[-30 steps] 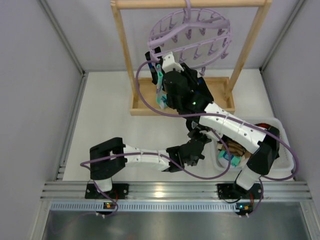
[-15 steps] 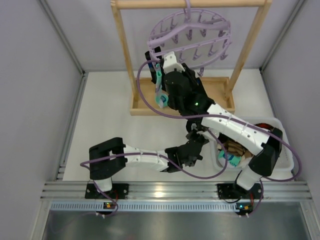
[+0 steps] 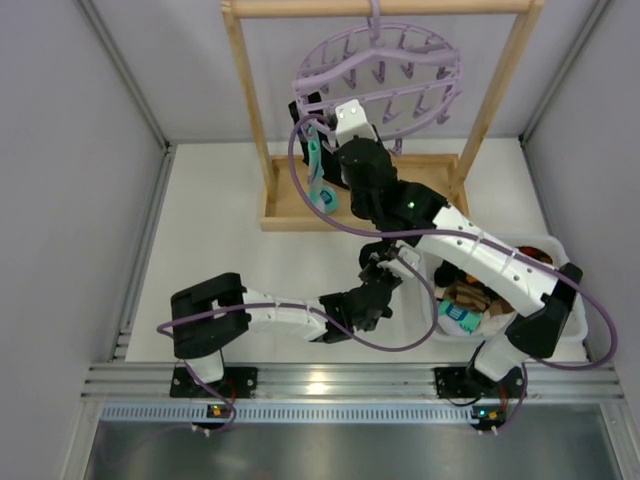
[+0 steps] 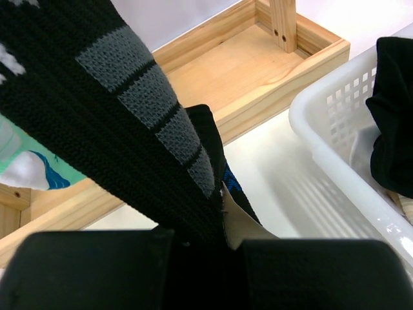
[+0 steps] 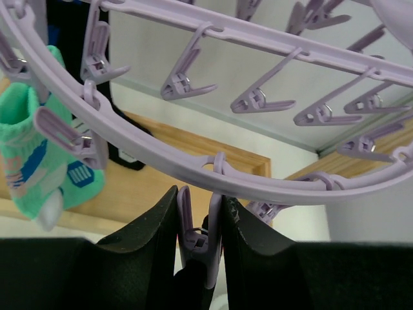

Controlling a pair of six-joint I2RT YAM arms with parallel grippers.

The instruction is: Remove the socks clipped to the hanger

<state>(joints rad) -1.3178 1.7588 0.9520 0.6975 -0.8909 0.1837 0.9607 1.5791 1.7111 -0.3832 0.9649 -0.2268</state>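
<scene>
The lavender hanger hangs by its hook from the wooden rack's top bar. My right gripper is up under its ring, shut on a clip peg; a black sock is pinched in that peg just below. From above, the right gripper sits at the ring's front left. A black sock with grey stripes runs up and left out of my left gripper, which is shut on it. In the top view the left gripper lies under the right forearm. A teal-white sock stays clipped at the ring's left.
The rack's wooden base tray lies under the hanger, its posts on either side. A white basket at the right holds removed socks. Several empty pegs dangle from the spokes.
My right arm has shifted slightly under the ring, and its jaws have closed a little on the peg. The left gripper has shifted slightly left with the sock.
</scene>
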